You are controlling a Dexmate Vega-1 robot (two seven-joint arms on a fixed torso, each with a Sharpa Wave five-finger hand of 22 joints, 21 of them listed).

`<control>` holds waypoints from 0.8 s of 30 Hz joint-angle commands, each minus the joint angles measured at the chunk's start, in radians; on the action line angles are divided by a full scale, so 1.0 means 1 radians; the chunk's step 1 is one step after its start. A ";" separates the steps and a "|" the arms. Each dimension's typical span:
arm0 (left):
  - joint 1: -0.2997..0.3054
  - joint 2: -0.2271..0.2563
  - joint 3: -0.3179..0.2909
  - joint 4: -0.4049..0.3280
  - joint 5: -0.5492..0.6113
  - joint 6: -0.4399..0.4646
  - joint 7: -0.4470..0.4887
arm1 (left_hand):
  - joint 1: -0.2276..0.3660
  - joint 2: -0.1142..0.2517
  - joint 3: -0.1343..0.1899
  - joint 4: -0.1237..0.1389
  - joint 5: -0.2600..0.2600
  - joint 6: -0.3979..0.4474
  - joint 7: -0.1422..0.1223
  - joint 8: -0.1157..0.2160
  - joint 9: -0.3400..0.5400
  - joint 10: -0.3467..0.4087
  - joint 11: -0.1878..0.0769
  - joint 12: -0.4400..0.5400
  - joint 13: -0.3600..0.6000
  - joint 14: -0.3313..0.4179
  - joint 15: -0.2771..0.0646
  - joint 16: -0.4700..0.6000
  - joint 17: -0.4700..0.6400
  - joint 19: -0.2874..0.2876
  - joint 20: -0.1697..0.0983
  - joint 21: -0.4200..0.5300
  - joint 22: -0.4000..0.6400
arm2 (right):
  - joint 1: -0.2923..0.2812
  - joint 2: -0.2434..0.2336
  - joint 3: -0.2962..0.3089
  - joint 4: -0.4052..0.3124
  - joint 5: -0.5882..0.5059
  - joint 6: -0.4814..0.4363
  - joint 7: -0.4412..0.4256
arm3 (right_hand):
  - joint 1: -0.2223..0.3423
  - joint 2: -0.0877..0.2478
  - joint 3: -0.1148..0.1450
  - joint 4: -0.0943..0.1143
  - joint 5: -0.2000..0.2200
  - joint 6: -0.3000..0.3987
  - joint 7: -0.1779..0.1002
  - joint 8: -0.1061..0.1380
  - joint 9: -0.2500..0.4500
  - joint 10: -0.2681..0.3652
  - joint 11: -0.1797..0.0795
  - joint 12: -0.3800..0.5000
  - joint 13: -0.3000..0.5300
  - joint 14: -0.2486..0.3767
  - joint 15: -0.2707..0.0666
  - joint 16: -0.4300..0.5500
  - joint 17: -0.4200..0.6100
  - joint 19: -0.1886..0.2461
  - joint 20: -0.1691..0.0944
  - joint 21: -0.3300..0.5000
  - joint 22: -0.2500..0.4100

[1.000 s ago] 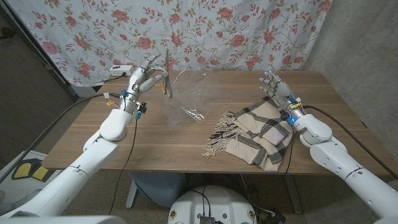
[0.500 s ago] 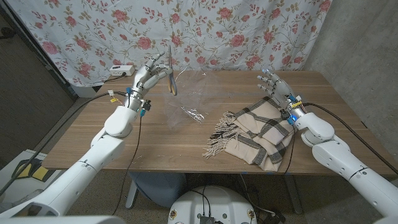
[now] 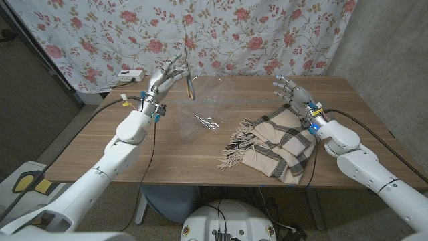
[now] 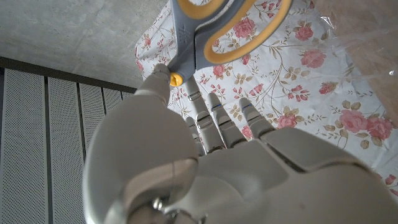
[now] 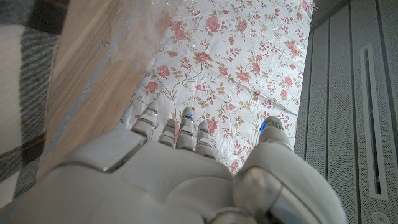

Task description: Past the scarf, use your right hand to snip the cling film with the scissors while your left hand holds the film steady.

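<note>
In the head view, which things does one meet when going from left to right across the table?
White power strip → left hand → scissors held up in it → cling film → scarf → right hand.

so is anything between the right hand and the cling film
Nothing visible blocks it. The right hand hovers empty above the scarf; bare table lies between it and the cling film. The scissors, though, are in the left hand.
</note>
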 commanded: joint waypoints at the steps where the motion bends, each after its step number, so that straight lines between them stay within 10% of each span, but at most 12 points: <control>1: -0.060 -0.027 0.037 0.045 -0.090 0.019 -0.102 | 0.001 0.013 -0.005 0.003 0.006 0.004 0.007 0.000 0.001 0.072 -0.075 0.005 0.002 -0.023 -0.024 0.000 0.004 0.000 0.003 0.001 0.004 | 0.002 -0.015 -0.016 -0.015 -0.007 -0.018 0.024 | 0.015 0.000 0.006 0.006 0.000 0.026 -0.001 0.011 0.006 -0.008 0.002 -0.004 0.005 -0.009 0.007 0.003 0.003 -0.008 0.003 -0.001 0.002; 24: -0.102 -0.071 0.048 0.090 -0.245 0.038 -0.266 | 0.007 0.012 -0.013 -0.001 0.006 0.015 -0.003 0.003 0.002 0.077 -0.075 0.004 -0.005 -0.023 -0.027 -0.003 0.003 -0.006 0.000 0.000 0.005 | 0.041 -0.016 -0.065 -0.032 -0.025 -0.050 0.054 | 0.034 0.008 0.018 0.012 0.002 0.163 -0.033 0.047 0.013 -0.051 0.003 -0.027 0.010 -0.034 0.012 -0.002 0.005 -0.021 0.002 -0.002 0.002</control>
